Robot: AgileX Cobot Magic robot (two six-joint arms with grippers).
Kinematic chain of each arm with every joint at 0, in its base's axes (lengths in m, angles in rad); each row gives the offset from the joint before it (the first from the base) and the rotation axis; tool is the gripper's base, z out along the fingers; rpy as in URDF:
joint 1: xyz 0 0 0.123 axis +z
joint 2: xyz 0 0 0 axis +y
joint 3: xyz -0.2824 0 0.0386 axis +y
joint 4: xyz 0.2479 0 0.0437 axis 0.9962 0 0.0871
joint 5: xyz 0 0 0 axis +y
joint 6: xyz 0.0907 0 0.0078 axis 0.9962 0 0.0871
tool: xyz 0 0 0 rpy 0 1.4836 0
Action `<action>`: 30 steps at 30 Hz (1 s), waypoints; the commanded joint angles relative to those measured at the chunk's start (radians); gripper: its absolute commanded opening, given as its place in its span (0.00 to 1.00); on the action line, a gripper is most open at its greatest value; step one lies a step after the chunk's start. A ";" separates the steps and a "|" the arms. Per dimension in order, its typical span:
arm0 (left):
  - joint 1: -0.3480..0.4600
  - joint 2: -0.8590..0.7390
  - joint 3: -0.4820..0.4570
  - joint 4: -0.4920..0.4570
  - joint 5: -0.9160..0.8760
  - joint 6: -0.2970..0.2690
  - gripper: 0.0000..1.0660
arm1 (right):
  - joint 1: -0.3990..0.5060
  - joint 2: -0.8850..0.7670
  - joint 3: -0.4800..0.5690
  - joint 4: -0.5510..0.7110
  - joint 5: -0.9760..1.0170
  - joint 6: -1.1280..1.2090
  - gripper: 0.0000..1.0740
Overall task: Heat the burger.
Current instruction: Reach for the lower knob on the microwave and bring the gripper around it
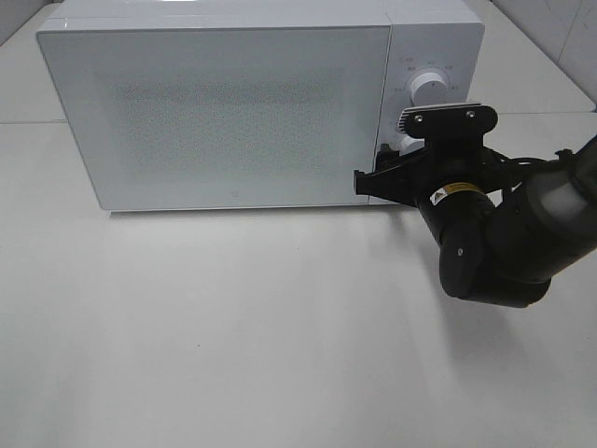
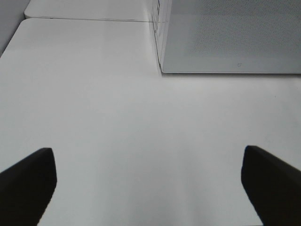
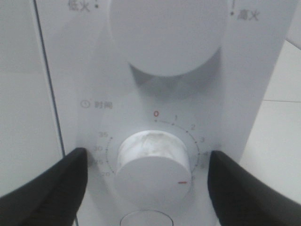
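The burger is out of view; the white microwave [image 1: 233, 103] has its door shut. My right gripper [image 3: 148, 174] is open, one black finger on each side of the lower timer knob [image 3: 153, 172], with small gaps between fingers and knob. The knob's red mark sits off the red 0, toward the higher numbers. In the high view the right gripper [image 1: 396, 161] is against the control panel below the upper knob [image 1: 431, 86]. My left gripper [image 2: 148, 183] is open over bare table with nothing between its fingers; it does not show in the high view.
The microwave's corner [image 2: 230, 37] lies ahead of the left gripper. The large power knob [image 3: 164, 33] sits just above the timer knob. The white table [image 1: 233, 327] spreads in front of the microwave.
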 commanded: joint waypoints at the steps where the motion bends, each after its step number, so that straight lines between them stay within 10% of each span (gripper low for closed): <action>1: 0.004 -0.011 0.001 0.002 -0.002 -0.005 0.94 | -0.003 -0.006 -0.018 -0.028 -0.053 0.004 0.52; 15: 0.004 -0.011 0.001 0.002 -0.002 -0.005 0.94 | 0.009 -0.006 -0.017 -0.035 -0.102 -0.055 0.09; 30: 0.004 -0.011 0.001 0.002 -0.002 -0.005 0.94 | 0.012 -0.006 -0.017 -0.032 -0.108 -0.022 0.05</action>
